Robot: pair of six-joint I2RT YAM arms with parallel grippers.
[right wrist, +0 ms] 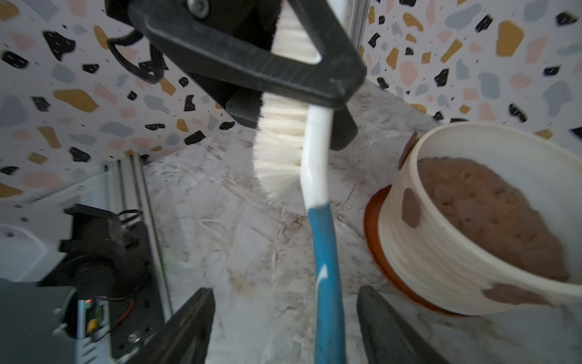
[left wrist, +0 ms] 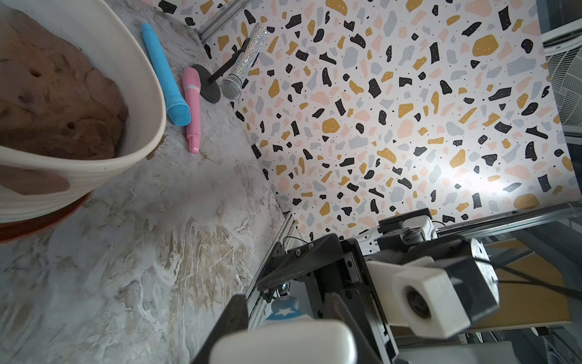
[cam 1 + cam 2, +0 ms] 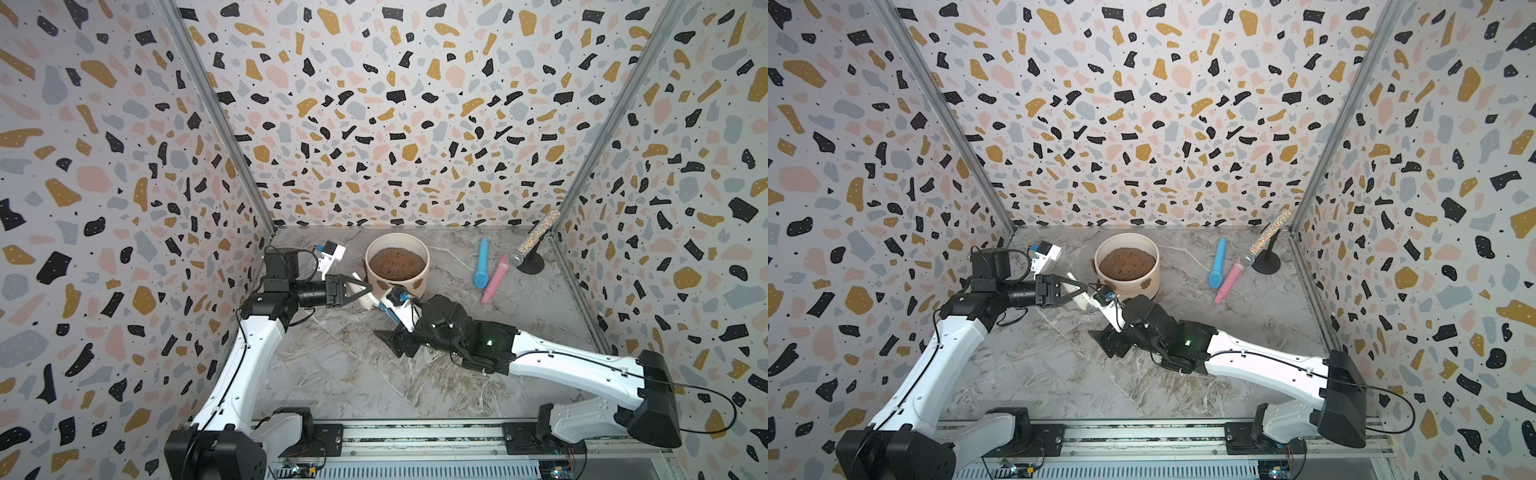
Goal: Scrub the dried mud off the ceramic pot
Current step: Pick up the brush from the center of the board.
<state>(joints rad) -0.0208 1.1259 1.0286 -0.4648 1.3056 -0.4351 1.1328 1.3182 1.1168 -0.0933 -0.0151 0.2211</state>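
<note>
A scrubbing brush (image 1: 316, 164) hangs between two robot arms beside the ceramic pot (image 3: 426, 253). The left gripper (image 3: 365, 289) is clamped across the brush's white bristle head. The right gripper (image 1: 285, 302) stands spread, with the blue handle running between its fingers and touching neither. The brush's long axis runs from the left jaws straight into the right gripper's gap. Its bristles sit on the side of the spine away from the pot, so it probably needs turning before any scrubbing. The brush looks light and stiff in the handle and soft at the head, and the blue handle is the sounder place to grip. The pot stands upright, mouth up, just beyond the left gripper's tips and close beside the right gripper. It rests on a terracotta saucer (image 1: 373, 227) and holds a mound of soil (image 1: 485, 208). It is likely heavy, rigid and chippable, and it may slide under pressure, so the thick rim looks best for bracing. Flat patches of dried mud (image 1: 411, 212) cling to the ribbed wall facing the grippers and probably flake off.
</note>
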